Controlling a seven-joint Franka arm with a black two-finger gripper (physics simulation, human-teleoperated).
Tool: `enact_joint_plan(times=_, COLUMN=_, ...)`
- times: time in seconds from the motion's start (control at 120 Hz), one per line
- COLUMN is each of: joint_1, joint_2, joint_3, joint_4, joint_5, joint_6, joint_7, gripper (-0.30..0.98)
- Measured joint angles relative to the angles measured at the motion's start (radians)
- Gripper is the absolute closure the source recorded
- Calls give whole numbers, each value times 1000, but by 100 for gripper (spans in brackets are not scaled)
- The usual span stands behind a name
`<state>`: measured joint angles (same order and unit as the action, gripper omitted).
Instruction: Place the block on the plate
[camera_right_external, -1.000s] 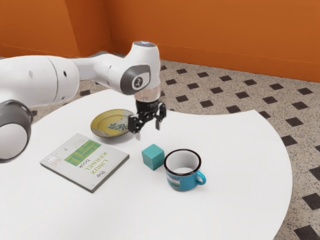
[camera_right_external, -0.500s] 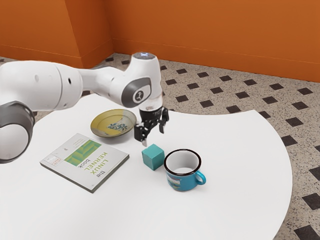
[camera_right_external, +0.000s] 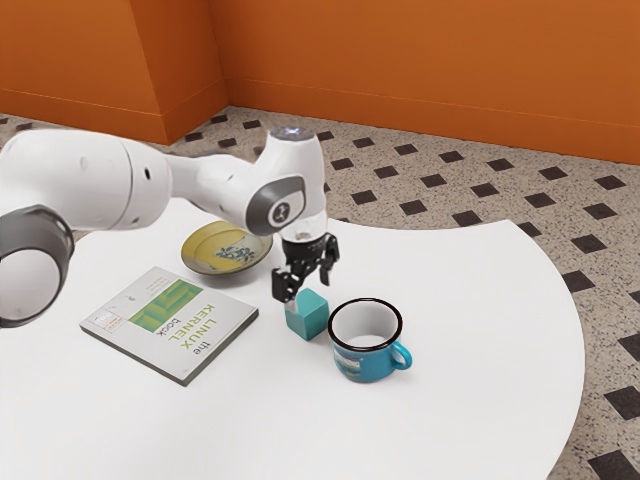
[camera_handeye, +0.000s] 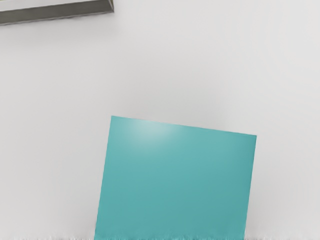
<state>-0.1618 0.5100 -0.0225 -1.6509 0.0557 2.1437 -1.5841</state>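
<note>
Teal block (camera_right_external: 307, 321) on the white table (camera_right_external: 470, 320), just below the black gripper (camera_right_external: 311, 291), spread apart and grasping nothing. Probably needs lowering around opposite block faces, then closing, before carrying to the yellow plate (camera_right_external: 208, 248).

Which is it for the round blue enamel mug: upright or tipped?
Upright: in the exterior view, the mug has its black-rimmed mouth facing up and its base on the white table.
</note>
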Motion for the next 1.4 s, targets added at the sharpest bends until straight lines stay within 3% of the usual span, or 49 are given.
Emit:
enact_joint_plan(times=0.283, joint_1=9, joint_2=15, joint_3=-7, joint_4=-9, joint_5=-10, joint_6=17, joint_7=-12, gripper=0)
enact_joint_plan(times=0.367, joint_1=56, joint_2=16, joint_3=-51, joint_4=-9, joint_5=-5, joint_6=23, joint_7=-11, gripper=0)
enact_joint_plan(times=0.575, joint_1=175, joint_2=34, joint_3=-161, joint_4=-6, joint_5=41, joint_6=33, joint_7=-6, gripper=0)
enact_joint_plan(times=0.808, joint_1=233, joint_2=84, joint_3=-232, joint_4=2, joint_5=73, joint_6=49, joint_7=-1, gripper=0)
enact_joint_plan(times=1.233, joint_1=285, joint_2=132, joint_3=-273, joint_4=27, joint_5=124, joint_6=69, joint_7=10, gripper=0)
enact_joint_plan(times=1.4, joint_1=289, joint_2=137, joint_3=-279, joint_4=31, joint_5=140, joint_6=73, joint_7=14, gripper=11)
